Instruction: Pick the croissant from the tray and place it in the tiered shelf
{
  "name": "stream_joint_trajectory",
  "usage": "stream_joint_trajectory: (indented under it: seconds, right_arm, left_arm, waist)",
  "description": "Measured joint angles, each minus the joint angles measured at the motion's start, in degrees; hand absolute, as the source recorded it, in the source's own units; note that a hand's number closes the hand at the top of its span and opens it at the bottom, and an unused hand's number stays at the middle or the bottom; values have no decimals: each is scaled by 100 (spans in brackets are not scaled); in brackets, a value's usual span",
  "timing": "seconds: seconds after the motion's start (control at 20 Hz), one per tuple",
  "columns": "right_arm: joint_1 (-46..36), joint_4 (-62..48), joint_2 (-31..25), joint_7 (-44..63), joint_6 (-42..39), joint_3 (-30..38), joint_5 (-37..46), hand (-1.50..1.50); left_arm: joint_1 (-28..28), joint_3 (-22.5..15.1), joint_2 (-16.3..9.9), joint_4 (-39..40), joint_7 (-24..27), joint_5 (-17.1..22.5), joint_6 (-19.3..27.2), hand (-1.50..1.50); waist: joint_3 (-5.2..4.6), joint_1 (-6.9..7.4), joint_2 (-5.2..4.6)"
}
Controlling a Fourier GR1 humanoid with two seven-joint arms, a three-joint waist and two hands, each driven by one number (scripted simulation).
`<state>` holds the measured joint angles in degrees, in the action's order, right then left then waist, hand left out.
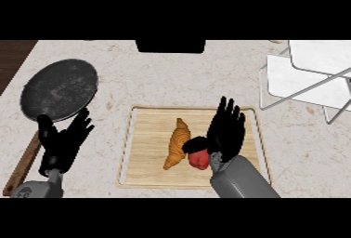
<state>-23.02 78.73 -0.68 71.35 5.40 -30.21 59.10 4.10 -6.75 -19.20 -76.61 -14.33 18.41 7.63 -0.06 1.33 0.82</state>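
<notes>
A golden-brown, curved croissant [178, 144] lies flat near the middle of a pale wooden tray [147, 158], its length running in the near-far direction, short of the tray's near and far edges. A white tiered shelf [308, 76] with grey struts stands at the bench's far right corner.

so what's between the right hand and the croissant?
Head view: a red item lies on the tray, between the right hand and the croissant's lower half. Higher up, only bare tray separates them.
</notes>
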Motion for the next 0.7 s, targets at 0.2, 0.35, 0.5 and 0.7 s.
stream_joint_trajectory:
  seconds: [0.2, 0.35, 0.5, 0.7]
  right_arm:
    - [-63, -123, -13, -2, 138, -79, -88, 150]
    - [-157, -301, -32, -67, 29, -180, -574, 150]
    - [-365, -494, -71, -103, 11, -374, -953, 150]
    - [-595, -658, -98, -131, 212, -709, -1255, 150]
  left_arm:
    - [23, 15, -8, 5, -36, 3, -48, 0]
    - [70, -1, 26, 70, 15, -30, -75, 0]
    - [86, 2, 51, 99, 31, -59, -76, 0]
    - [141, 52, 39, 154, 5, -67, -115, 0]
  waist:
    - [-5, 11, 9]
    - [-9, 49, 6]
    - [-9, 63, 17]
    - [-7, 51, 28]
